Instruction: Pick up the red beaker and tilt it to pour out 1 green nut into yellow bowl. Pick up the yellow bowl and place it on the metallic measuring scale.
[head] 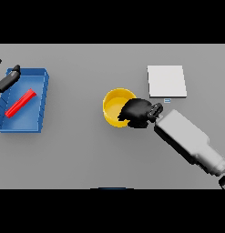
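A yellow bowl (115, 105) stands on the grey table just right of centre. My right hand (137, 112) lies over the bowl's right rim, fingers curled onto it, hiding that edge. Whether a green nut is inside cannot be seen. The metallic measuring scale (166, 81), a pale square plate, lies just behind and to the right of the bowl. The red beaker (21, 103) lies on its side in a blue tray (41, 105) at the far left. My left hand (8, 78) hovers over the tray's far left corner, fingers straight.
The blue tray occupies the table's left edge. The right forearm (189, 141) stretches from the lower right towards the bowl.
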### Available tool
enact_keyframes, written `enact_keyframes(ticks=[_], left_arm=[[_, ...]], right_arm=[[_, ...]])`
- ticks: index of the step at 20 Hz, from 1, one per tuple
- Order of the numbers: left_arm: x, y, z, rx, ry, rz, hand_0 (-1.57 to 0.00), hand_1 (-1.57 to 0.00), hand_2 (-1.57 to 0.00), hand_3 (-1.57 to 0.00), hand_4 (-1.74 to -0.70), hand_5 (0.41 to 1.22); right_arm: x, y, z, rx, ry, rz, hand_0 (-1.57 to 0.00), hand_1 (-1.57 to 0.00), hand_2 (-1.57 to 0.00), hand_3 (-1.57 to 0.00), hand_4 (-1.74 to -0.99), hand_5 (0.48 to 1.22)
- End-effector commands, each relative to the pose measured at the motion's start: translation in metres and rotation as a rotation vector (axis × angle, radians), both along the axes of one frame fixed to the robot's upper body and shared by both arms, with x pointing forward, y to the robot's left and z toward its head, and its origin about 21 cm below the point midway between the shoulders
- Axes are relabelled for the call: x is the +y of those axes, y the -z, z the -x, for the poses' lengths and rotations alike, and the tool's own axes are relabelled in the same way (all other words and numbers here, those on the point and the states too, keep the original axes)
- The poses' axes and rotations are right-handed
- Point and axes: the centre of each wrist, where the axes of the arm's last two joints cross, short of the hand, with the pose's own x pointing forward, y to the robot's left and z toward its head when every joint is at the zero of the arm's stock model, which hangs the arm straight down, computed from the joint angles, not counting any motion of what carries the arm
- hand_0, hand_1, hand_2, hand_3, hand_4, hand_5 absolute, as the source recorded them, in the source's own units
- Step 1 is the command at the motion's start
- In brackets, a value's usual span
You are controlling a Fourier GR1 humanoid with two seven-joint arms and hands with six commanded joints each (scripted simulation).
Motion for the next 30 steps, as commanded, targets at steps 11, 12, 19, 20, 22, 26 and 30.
enact_keyframes(ticks=[11,12,19,20,22,26,30], left_arm=[[-0.001,0.004,0.001,0.017,0.001,0.010,0.00,0.00,0.00,0.00,-0.72,0.693],[-0.001,0.004,0.001,0.019,0.000,0.008,0.00,0.00,0.00,0.00,-0.72,0.693],[-0.006,0.000,-0.001,0.016,0.015,-0.003,0.00,0.00,0.00,0.00,-0.72,0.686],[-0.006,0.000,-0.003,0.021,0.009,-0.008,0.00,0.00,0.00,0.00,-0.72,0.688],[-0.006,0.001,0.002,0.015,0.013,-0.001,0.00,0.00,0.00,0.00,-0.72,0.698],[-0.002,0.000,0.005,0.013,0.004,-0.005,0.00,0.00,0.00,0.00,-0.73,0.719],[-0.003,-0.003,0.007,0.037,-0.015,0.002,0.00,0.00,0.00,0.00,-0.73,0.727]], right_arm=[[-0.012,-0.037,-0.001,-0.025,0.082,-0.072,-1.56,-1.56,-1.39,-1.28,-1.735,1.217],[-0.018,-0.042,-0.001,-0.032,0.083,-0.084,-1.56,-1.56,-1.41,-1.25,-1.737,1.218],[-0.026,-0.068,-0.002,-0.120,0.153,-0.104,-1.56,-1.57,-1.51,-1.16,-1.740,1.220],[-0.024,-0.069,-0.002,-0.127,0.162,-0.102,-1.56,-1.57,-1.52,-1.16,-1.740,1.220],[-0.034,-0.078,-0.008,-0.161,0.192,-0.100,-1.56,-1.57,-1.51,-1.15,-1.741,1.220],[-0.054,-0.075,-0.023,-0.205,0.268,-0.109,-1.57,-1.57,-1.54,-1.15,-1.741,1.221],[-0.077,-0.077,-0.041,-0.240,0.340,-0.111,-1.57,-1.57,-1.54,-1.14,-1.741,1.221]])
